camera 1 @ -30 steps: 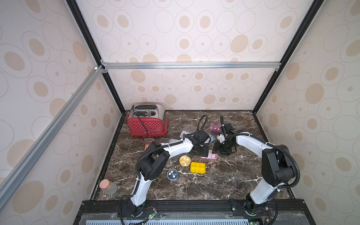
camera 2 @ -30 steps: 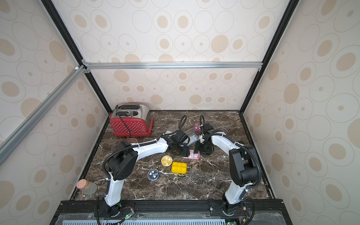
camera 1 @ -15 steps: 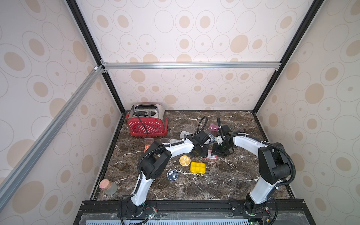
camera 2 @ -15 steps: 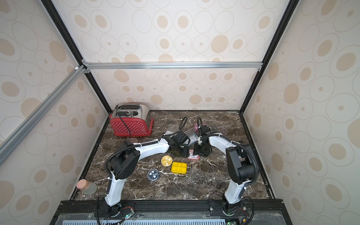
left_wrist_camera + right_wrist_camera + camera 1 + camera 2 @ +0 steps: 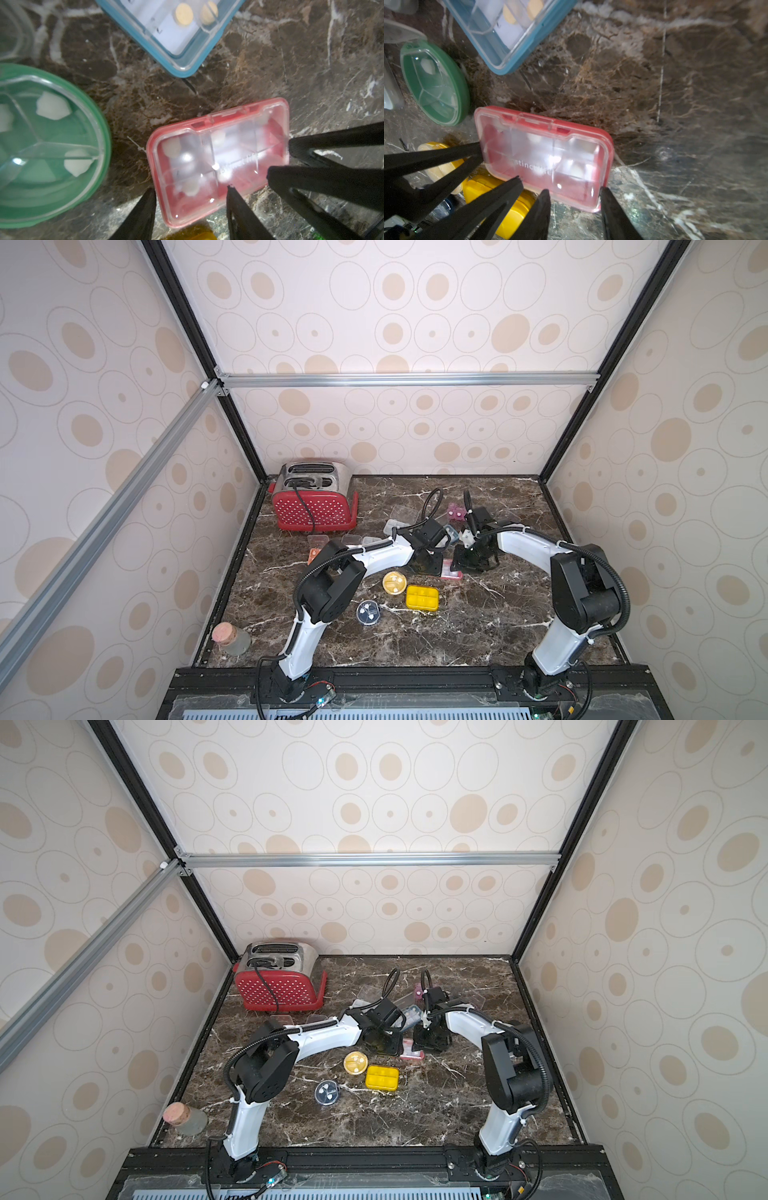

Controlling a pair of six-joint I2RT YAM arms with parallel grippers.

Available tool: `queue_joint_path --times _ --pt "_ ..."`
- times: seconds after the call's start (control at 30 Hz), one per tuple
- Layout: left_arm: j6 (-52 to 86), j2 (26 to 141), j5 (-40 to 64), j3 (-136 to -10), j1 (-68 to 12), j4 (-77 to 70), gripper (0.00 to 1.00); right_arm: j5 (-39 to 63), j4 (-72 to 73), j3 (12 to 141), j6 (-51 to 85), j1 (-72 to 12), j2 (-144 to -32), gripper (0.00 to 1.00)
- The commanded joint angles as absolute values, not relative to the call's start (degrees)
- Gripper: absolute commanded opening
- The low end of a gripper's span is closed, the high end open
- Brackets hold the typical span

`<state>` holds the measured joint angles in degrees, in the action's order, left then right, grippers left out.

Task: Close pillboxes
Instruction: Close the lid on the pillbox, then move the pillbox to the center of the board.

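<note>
- At the left edge of the marble table (image 5: 478, 639), the cork-stoppered jar (image 5: 232, 639) and the red toaster (image 5: 313, 510) are kept well apart from the work; neither is part of the task.
- Nearer the middle, the blue round pillbox (image 5: 368, 612), the yellow round pillbox (image 5: 394, 583) and the yellow rectangular pillbox (image 5: 422, 597) are seen lying flat with lids down. They are judged finished.
- The green round pillbox (image 5: 47, 145) is seen near the box being worked on, its clear lid swung open.
- The left gripper (image 5: 190, 188) is held with its jaws apart, straddling one corner of the red pillbox (image 5: 218, 158). One finger is set just outside the rim and the other on the clear lid. Nothing is clamped, and the placing is judged to pin the box against sliding.
- The red pillbox lies flat at the table's centre, between the two grippers. Its lid is lowered over white pills and its tabbed long side is turned away from both.
- The right gripper (image 5: 574, 189) is likewise held with jaws apart, around the corner at the opposite short end. Pressure is judged to be applied there so that the lid seats evenly.
- Beyond, the blue rectangular pillbox (image 5: 176, 31) and the maroon pillbox (image 5: 456, 513) are left untouched; their lid states cannot be told.
</note>
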<state>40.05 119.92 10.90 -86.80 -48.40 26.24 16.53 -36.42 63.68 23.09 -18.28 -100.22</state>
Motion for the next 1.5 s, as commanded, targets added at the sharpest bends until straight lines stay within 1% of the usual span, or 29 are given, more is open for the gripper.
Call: queue_joint_path --times 0.0,0.23,0.4,0.57,0.63,0.7,0.77,0.97,1.1,1.27,1.47 --pt "40.2 121.2 9.7 -85.8 -49.0 25.8 0.53 16.2 -35.4 60.7 23.9 -19.2 -102.3 0.41" --pt "39.9 120.7 9.1 -84.8 -49.0 25.8 0.51 15.7 -35.1 59.7 24.2 -19.5 -101.8 0.39" --pt "39.1 119.1 9.5 -85.0 -49.0 26.4 0.56 15.2 -38.1 61.9 23.0 -19.5 -98.9 0.41" --pt "38.1 114.8 8.9 -84.7 -49.0 27.7 0.61 11.1 -41.8 66.1 20.6 -19.4 -95.9 0.44" --pt "37.6 112.3 8.3 -84.2 -49.0 28.4 0.64 10.5 -42.5 68.2 19.6 -19.4 -97.3 0.46" --pt "36.5 109.4 8.0 -83.3 -49.1 29.2 0.66 10.5 -42.3 70.4 18.7 -19.4 -99.6 0.52" --pt "35.6 106.6 8.0 -81.8 -49.2 30.1 0.67 11.1 -41.6 71.9 18.6 -19.4 -101.3 0.54" --pt "35.6 96.7 4.8 -74.7 -49.2 33.4 0.65 11.1 -38.4 74.1 18.1 -19.6 -104.4 0.54" --pt "36.9 92.3 1.5 -69.3 -48.7 33.7 0.63 11.5 -37.0 75.0 17.1 -19.8 -106.4 0.61" --pt "36.5 92.0 1.8 -65.1 -47.1 32.6 0.61 13.4 -33.5 72.8 17.3 -20.3 -107.1 0.69" --pt "36.0 94.1 0.3 -64.3 -45.6 31.0 0.59 13.0 -33.1 72.3 16.5 -21.6 -108.7 0.68"
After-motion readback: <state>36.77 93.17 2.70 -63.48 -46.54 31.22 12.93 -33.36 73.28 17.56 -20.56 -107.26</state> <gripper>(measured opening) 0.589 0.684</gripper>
